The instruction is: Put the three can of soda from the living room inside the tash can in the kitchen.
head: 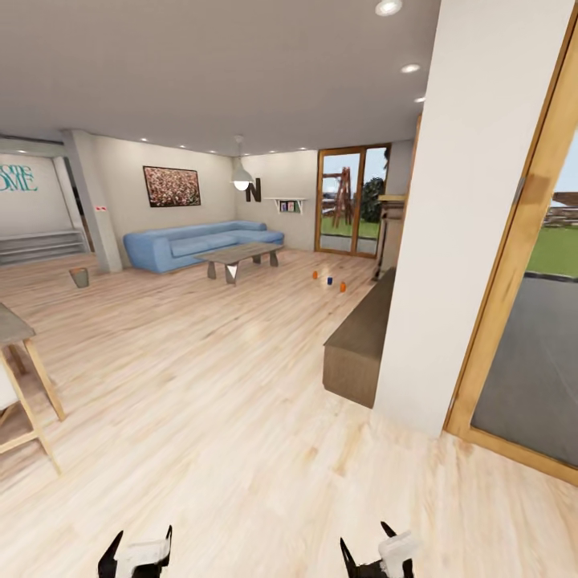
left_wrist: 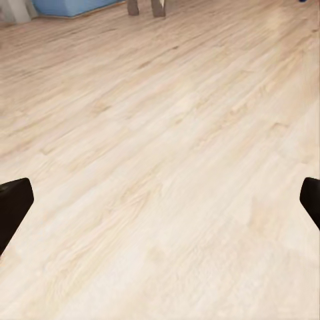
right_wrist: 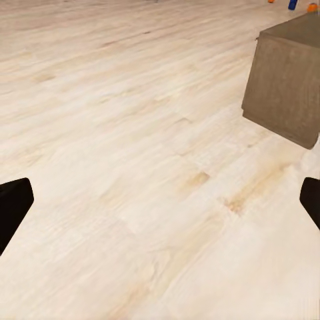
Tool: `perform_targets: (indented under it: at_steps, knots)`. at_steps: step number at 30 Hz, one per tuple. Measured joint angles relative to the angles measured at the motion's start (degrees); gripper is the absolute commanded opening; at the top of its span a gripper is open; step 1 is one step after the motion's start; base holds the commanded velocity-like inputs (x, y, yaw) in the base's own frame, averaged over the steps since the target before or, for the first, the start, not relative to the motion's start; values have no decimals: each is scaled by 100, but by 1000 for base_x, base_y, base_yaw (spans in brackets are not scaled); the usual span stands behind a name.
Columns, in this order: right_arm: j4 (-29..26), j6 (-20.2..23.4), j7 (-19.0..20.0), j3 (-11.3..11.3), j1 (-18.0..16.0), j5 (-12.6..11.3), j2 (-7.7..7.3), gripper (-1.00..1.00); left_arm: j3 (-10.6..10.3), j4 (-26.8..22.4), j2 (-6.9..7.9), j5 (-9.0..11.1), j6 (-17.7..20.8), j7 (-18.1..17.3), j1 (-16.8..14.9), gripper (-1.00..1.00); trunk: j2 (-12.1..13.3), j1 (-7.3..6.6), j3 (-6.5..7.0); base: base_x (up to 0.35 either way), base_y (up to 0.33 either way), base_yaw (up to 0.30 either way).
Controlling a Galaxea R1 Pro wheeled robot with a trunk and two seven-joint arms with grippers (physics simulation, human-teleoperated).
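1. The room was a large living room with a light wood floor point(head: 201, 385), pale walls and a white ceiling with small round lamps.
2. Three soda cans stood on the floor far ahead, near the end of a long dark low cabinet point(head: 360, 341): an orange can point(head: 315, 274), a blue can point(head: 329, 280) and another orange can point(head: 343, 286), close together but apart from each other.
3. A small grey bin point(head: 79, 277) stood on the floor at the left side, near a grey pillar point(head: 92, 201) and well apart from the cans.
4. A blue sofa point(head: 197, 242) stood against the back wall under a framed picture point(head: 171, 186), and a low wooden coffee table point(head: 238, 258) stood in front of it.
5. Glass doors with wood frames point(head: 351, 201) were in the back wall, and a second glass door point(head: 534, 305) was close at the right, next to a white wall.
6. A light wooden stool or small table point(head: 24, 377) was at the left edge.
7. The left pincer point(head: 136, 554) was spread open over the bare floor and held nothing; in the left wrist view its dark fingertips point(left_wrist: 13, 203) were wide apart.
8. The right pincer point(head: 377, 554) was also open and empty; the right wrist view showed the cabinet corner point(right_wrist: 287, 80) ahead of it.
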Motion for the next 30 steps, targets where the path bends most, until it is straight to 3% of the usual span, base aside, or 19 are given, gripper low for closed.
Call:
perform_targets:
  at_steps: [3,8,19,30]
  knots:
    - [158,394,-9,17,-281,-6,26,100,-8,73,4,5,121,39,-88,100,0,0,-1,325,0,0]
    - [455,601,-21,15,-448,-15,6,100,-19,411,22,5,171,61,-142,100,0,0,-1,325,0,0]
    - [590,624,-25,-8,-473,-25,-27,100,-30,705,43,8,164,73,-150,100,0,0,-1,325,0,15]
    - [594,626,-25,7,-466,-11,-14,100,-31,717,29,23,147,75,-148,100,0,0,21,321,0,189]
